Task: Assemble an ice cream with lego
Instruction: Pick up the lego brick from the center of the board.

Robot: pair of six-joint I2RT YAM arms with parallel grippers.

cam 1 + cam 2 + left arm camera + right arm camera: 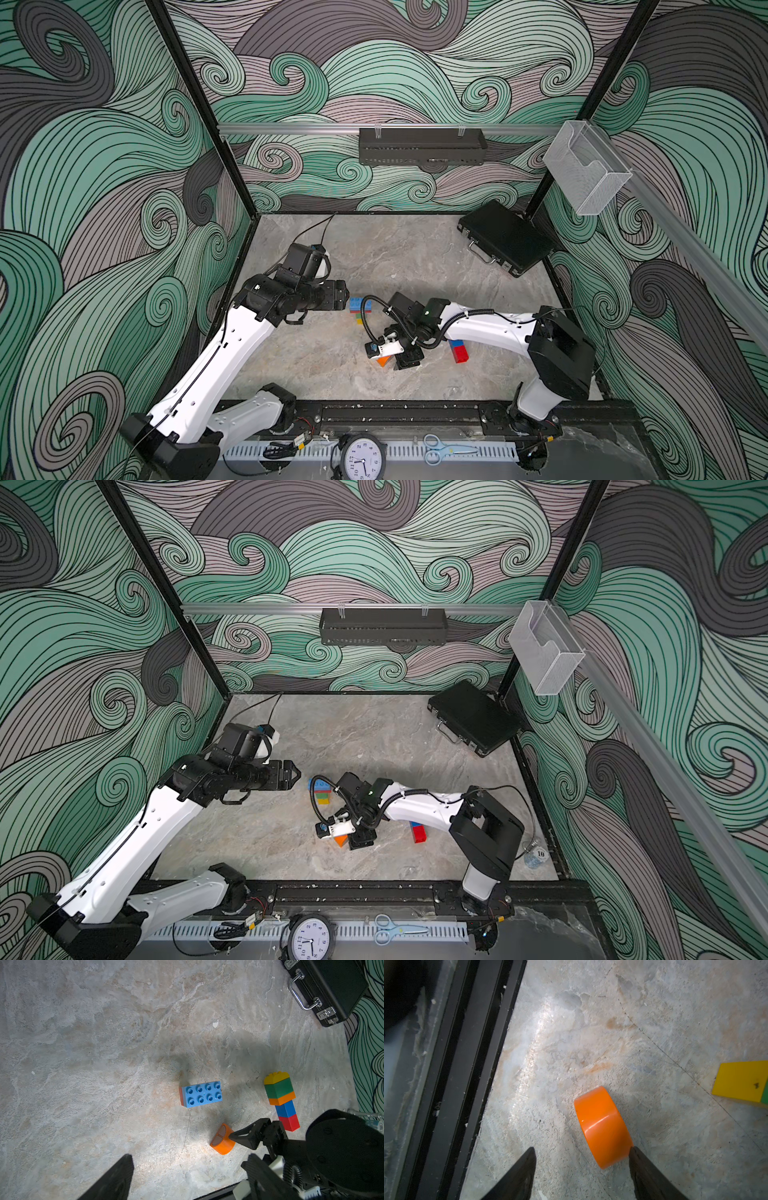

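Observation:
An orange round-topped lego brick (602, 1126) lies on its side on the marble floor, also seen in both top views (382, 360) (340, 840). My right gripper (582, 1148) hangs over it, open. One fingertip (634, 1152) touches the brick's side and the other stands well apart. A blue oblong brick (200, 1094) tops a small stack (360, 309) with red, green and yellow below. A bar of yellow, green, orange, blue and red bricks (280, 1101) (460, 354) lies flat, partly under the right arm. My left gripper (189, 1156) hovers open and empty left of the blue brick (296, 775).
A black case (505, 237) lies at the back right corner. The black front rail (467, 1064) runs close to the orange brick. A clock (363, 459) and scissors (440, 451) lie beyond the rail. A small clear bottle (534, 856) stands by the right arm's base.

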